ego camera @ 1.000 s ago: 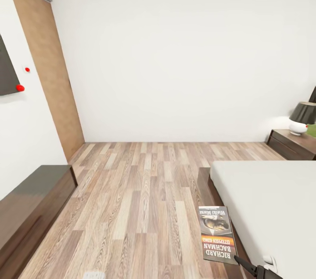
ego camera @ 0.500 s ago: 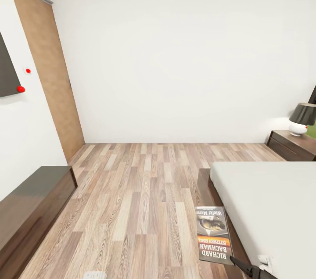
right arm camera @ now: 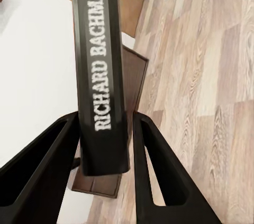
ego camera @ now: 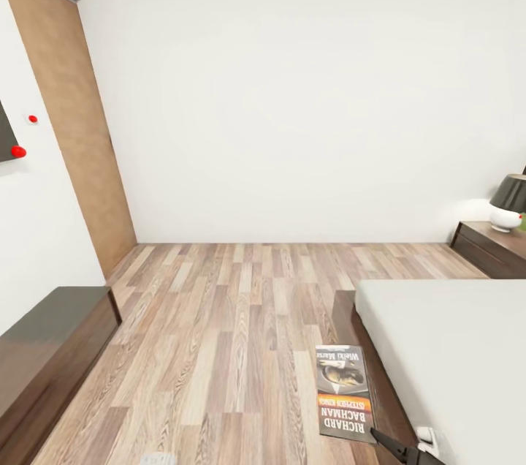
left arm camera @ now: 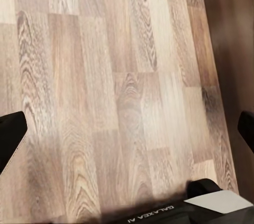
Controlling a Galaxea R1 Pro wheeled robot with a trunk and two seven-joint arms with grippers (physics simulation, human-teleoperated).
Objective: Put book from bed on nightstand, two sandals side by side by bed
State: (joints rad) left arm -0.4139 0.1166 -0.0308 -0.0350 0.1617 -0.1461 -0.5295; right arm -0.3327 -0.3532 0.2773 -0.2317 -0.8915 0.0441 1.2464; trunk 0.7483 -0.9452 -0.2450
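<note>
One book [ego camera: 343,392], one bed [ego camera: 446,355], one nightstand [ego camera: 491,246] (perhaps more).

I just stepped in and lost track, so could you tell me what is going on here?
The robot's right gripper is carrying the book, clamped by the spine between its fingers, above the wooden floor beside the bed. A nightstand with a lamp stands by the far wall. The left gripper is open, holding nothing.
</note>
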